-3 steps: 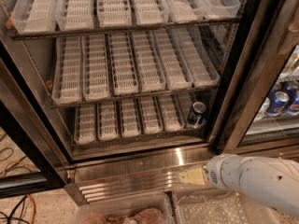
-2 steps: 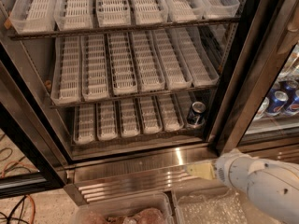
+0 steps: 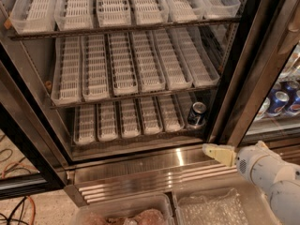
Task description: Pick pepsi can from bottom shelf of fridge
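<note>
The pepsi can (image 3: pixel 197 114) stands upright at the right end of the bottom shelf (image 3: pixel 123 137) of the fridge (image 3: pixel 243 74), in the front of the last lane tray. The pincer (image 3: pixel 216 153) hovers over the steel sill (image 3: pixel 140 167), below and slightly right of the can, not touching it; whether it is spread or pressed together cannot be told.

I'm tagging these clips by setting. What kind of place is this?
Likely a shop or canteen: a commercial display fridge, racks of slotted lane trays, one pepsi can on the bottom shelf, more blue cans behind the next door. The end effector hovers over the steel sill, lower right.
</note>
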Controlling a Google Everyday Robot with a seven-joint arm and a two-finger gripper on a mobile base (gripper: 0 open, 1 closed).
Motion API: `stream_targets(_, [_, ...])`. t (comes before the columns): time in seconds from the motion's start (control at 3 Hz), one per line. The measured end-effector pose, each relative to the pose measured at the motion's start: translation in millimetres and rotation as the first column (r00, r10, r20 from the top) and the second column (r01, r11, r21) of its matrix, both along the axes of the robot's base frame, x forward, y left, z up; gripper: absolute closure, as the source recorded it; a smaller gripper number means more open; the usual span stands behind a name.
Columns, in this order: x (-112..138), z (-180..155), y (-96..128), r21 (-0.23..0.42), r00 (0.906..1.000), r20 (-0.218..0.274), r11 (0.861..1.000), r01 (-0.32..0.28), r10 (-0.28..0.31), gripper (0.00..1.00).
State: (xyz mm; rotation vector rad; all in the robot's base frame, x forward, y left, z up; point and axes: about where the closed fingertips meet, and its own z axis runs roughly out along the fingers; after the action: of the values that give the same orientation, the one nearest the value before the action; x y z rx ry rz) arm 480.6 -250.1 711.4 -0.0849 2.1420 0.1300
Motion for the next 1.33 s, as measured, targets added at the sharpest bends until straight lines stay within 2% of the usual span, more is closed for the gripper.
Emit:
stream_targets(0.33, [0, 1, -2, -0.011, 0.9999, 0.011, 1.0, -0.002, 0.002, 0.0])
stream_targets(0.67, [8, -23, 10, 0.0, 0.9998, 0.014, 1.0, -0.015, 0.015, 0.0])
stream_targets(1.33, [30, -72, 68, 0.044, 0.9929, 0.105, 0.997, -0.061, 0.056, 0.0])
